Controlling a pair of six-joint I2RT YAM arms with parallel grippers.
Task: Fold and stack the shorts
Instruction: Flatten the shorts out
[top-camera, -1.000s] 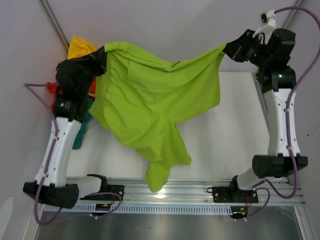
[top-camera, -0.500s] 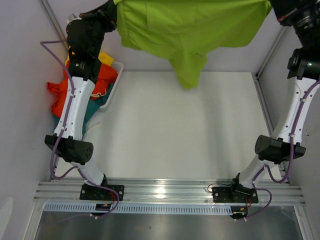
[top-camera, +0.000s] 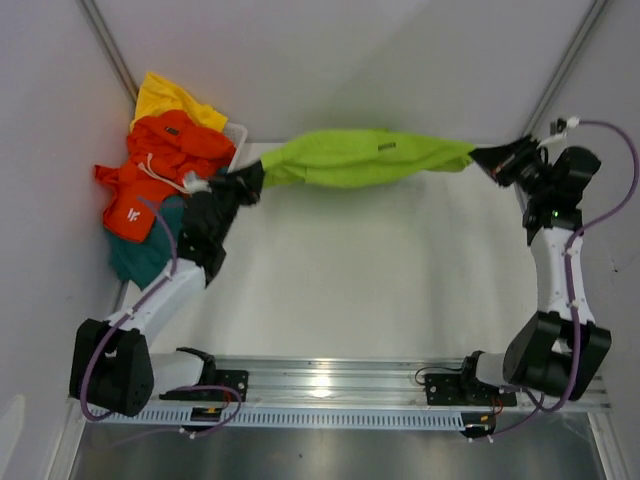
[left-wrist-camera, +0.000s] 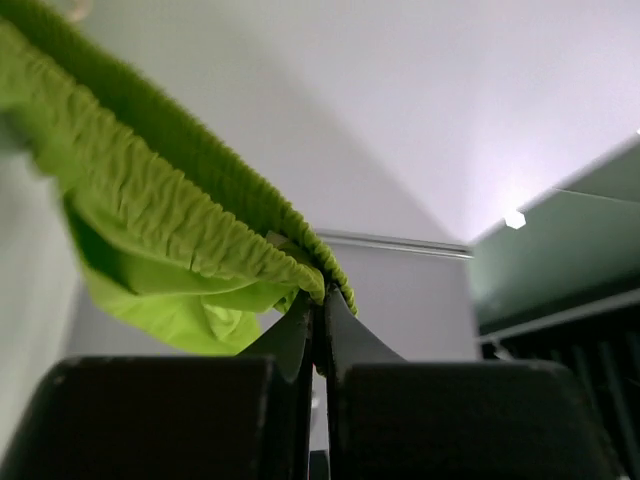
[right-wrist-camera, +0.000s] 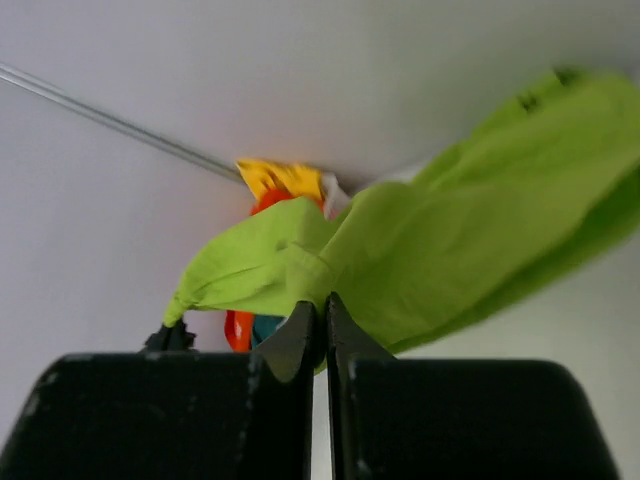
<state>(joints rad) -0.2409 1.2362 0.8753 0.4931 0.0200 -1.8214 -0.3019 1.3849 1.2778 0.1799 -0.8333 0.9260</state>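
Observation:
Lime green shorts (top-camera: 360, 160) hang stretched between my two grippers across the far side of the table. My left gripper (top-camera: 252, 180) is shut on the left end, pinching the gathered waistband (left-wrist-camera: 200, 215) at its fingertips (left-wrist-camera: 322, 300). On the right end my right gripper (top-camera: 488, 156) is shut, cloth (right-wrist-camera: 450, 240) bunched above its tips (right-wrist-camera: 325, 305). Yellow shorts (top-camera: 165, 97), orange shorts (top-camera: 165, 165) with a white logo and teal shorts (top-camera: 135, 255) lie heaped at the far left.
A white basket (top-camera: 236, 135) edge shows under the heap at the back left corner. White walls stand close on both sides and behind. The metal rail (top-camera: 330, 385) with both arm bases runs along the near edge.
Both arms have swung the lime green shorts from high up part way down, still well above the table's far side. The cloth, spread wide before, is now pulled into a narrow taut band.

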